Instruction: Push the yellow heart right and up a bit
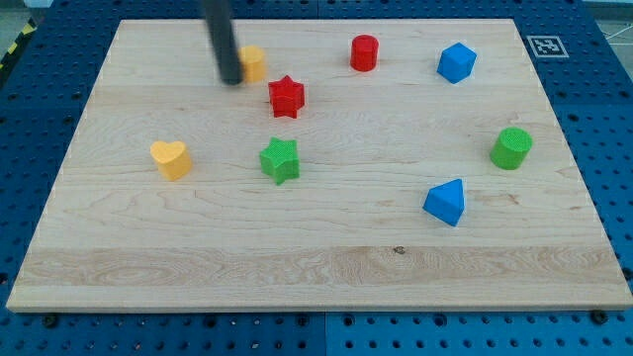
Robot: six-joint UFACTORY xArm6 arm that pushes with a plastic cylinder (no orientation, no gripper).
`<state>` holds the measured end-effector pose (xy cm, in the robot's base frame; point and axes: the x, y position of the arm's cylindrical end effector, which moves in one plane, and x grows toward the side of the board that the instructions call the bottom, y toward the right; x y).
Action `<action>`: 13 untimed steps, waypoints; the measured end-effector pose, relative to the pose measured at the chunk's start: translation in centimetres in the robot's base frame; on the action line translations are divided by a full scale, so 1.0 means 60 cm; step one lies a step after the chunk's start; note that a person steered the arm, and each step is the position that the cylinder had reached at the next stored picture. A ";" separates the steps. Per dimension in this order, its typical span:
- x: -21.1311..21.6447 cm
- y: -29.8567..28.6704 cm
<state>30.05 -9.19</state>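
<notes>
Position of the target relative to my tip is the finding that governs the next move. Nearest of the blocks is the blue wedge-like plastic block point(445, 202) on the right. Further back on the pale wooden board point(316, 272), on the left side, sits the yellow heart-shaped plastic block point(171, 158), clear of its neighbours; the green star-shaped plastic block point(280, 160) lies to its right at about the same depth, well apart from it. A green cylinder point(511, 147) stands far right.

Further away, the red star block point(287, 96) sits right of my tip point(230, 81), which rests at the far side of the board, just beside a second yellow block point(253, 62) whose shape I cannot make out. A red cylinder point(364, 52) and a blue polygonal block point(457, 62) complete the far row.

No pincer is fitted; the rod has nothing to open or close. The heart lies nearer than my tip and to its left. In my judgement, the tip must come round to the heart's near-left side before pushing.
</notes>
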 end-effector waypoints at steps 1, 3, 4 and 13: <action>-0.004 0.008; -0.012 0.034; -0.012 0.034; 0.309 -0.273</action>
<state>48.60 -25.60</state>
